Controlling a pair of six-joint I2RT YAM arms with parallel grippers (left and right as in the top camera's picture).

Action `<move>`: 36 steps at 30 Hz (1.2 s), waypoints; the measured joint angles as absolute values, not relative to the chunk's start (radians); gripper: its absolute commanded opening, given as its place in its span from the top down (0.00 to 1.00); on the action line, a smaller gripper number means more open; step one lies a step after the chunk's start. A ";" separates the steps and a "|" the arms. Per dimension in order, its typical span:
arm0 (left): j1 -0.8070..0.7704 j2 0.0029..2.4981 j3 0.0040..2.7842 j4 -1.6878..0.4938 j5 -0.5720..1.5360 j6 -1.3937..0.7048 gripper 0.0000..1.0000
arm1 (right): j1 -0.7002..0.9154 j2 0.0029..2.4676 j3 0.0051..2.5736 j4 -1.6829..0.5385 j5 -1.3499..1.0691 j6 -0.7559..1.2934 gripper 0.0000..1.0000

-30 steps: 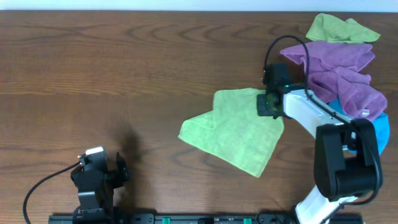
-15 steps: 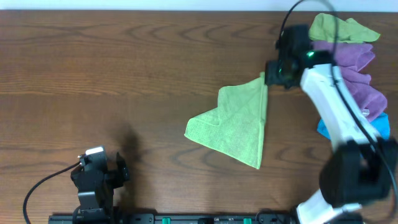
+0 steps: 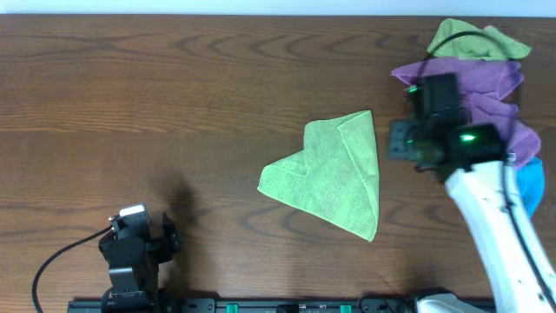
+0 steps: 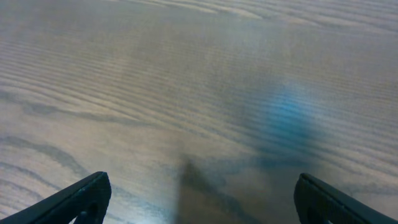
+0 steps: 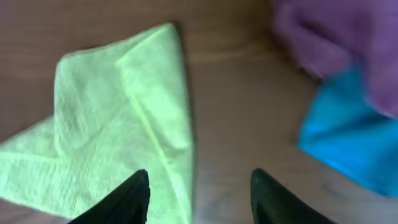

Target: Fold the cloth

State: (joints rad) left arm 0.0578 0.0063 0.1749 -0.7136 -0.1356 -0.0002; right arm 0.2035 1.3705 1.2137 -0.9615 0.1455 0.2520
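Note:
A light green cloth [image 3: 334, 178] lies flat near the middle of the table, its right part folded over onto itself in a rough triangle. My right gripper [image 3: 400, 139] hovers just right of the cloth's upper right corner. In the right wrist view the right gripper [image 5: 199, 186] is open and holds nothing, with the cloth [image 5: 118, 124] below and left of it, its right edge under the gap. My left gripper [image 3: 167, 236] rests at the front left, far from the cloth. The left gripper [image 4: 199, 202] stands wide open over bare wood.
At the back right lies a pile of other cloths: purple [image 3: 473, 87], a second green one [image 3: 473, 39] and blue [image 3: 532, 187]. The purple [image 5: 348, 43] and blue [image 5: 348, 137] cloths lie close to the right gripper's right side.
My right gripper carried the cloth's right edge up and over, opened, let it go and drew back to the right. The cloth now lies folded. The left arm has not moved.

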 measured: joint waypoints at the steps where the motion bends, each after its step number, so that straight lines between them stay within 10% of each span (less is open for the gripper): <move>1: 0.058 0.006 0.175 -0.714 -0.135 0.000 0.04 | 0.223 1.383 1.168 -0.896 0.128 0.231 0.53; 10: 0.058 0.007 0.175 -0.713 -0.136 0.000 0.05 | 0.389 1.540 1.051 -0.505 0.142 0.072 0.54; 36: 0.058 0.006 0.175 -0.713 -0.135 0.023 0.05 | 0.389 1.847 1.043 -0.242 0.281 0.030 0.69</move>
State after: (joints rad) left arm 0.0578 0.0063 0.1749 -0.7132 -0.1352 0.0231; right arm 0.3885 1.8469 1.0431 -0.2417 0.2810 0.0303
